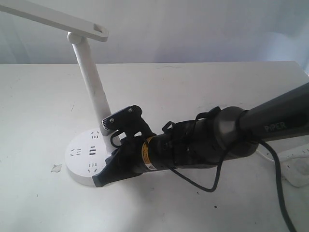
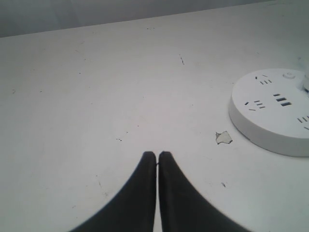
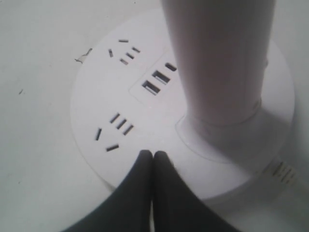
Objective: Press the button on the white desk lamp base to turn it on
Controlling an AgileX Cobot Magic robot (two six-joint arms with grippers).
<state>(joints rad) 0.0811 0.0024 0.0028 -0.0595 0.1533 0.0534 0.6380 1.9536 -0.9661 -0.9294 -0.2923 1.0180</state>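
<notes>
Holding my right fingers (image 3: 137, 186) shut as one blunt tip for the button (image 2: 288, 75), at the rim of the white desk lamp base (image 3: 91, 94), with my left fingers (image 2: 140, 186) closed and parked clear beside it.

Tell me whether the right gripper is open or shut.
Shut: the right gripper shows both black fingers pressed together, over the white desk lamp base.

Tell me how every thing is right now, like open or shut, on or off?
Left gripper, shut, holding nothing.
Right gripper, shut, tips at the edge of the white desk lamp base.
White desk lamp, upright; lit or not, cannot tell.
Button, untouched.
Socket holes, empty.
</notes>
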